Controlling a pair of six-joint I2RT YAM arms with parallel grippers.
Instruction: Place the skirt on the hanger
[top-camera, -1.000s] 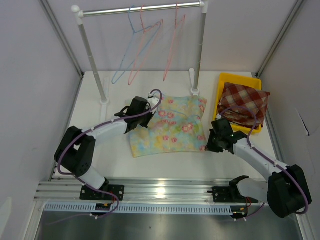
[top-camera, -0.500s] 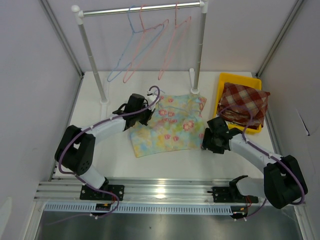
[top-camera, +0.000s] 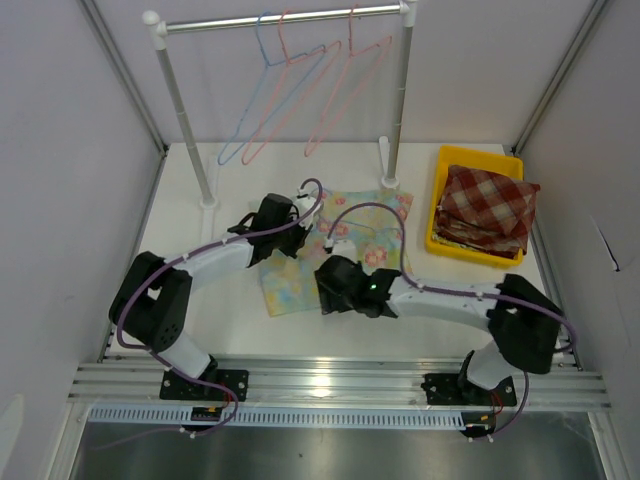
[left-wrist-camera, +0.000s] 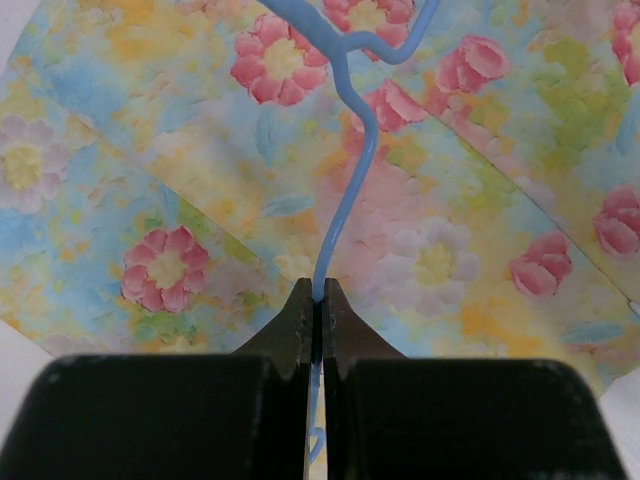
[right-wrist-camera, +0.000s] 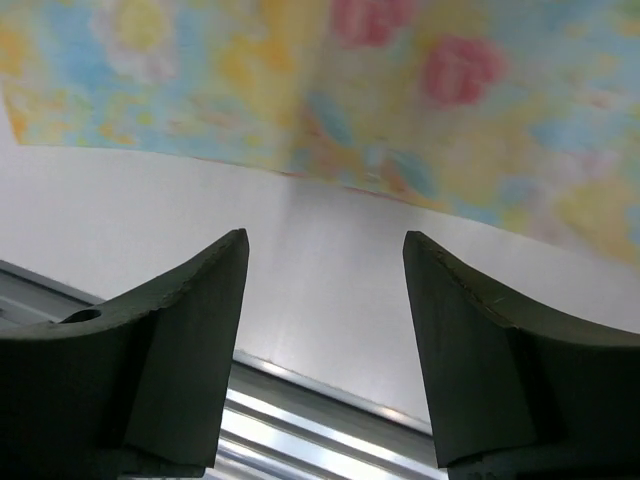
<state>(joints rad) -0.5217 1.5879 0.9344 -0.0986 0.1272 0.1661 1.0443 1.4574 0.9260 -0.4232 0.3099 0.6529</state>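
The floral skirt (top-camera: 365, 245) lies flat on the white table. A thin blue wire hanger (left-wrist-camera: 345, 130) rests on top of it, and my left gripper (left-wrist-camera: 318, 295) is shut on the wire's lower end. From above, the left gripper (top-camera: 297, 225) sits at the skirt's far left edge. My right gripper (top-camera: 325, 292) reaches across the skirt to its near left part. It is open with nothing between its fingers (right-wrist-camera: 325, 240), which hang above bare table just off the skirt's hem (right-wrist-camera: 400, 90).
A blue hanger (top-camera: 262, 95) and two pink hangers (top-camera: 340, 95) hang on the rack rail (top-camera: 280, 18) at the back. A yellow bin (top-camera: 478, 153) holding plaid cloth (top-camera: 485, 205) stands at the right. The metal rail (right-wrist-camera: 300, 400) runs along the near table edge.
My right arm swung left from the skirt's right edge to its near left part, and its gripper opened. The hangers on the rack swing. The left gripper keeps its hold.
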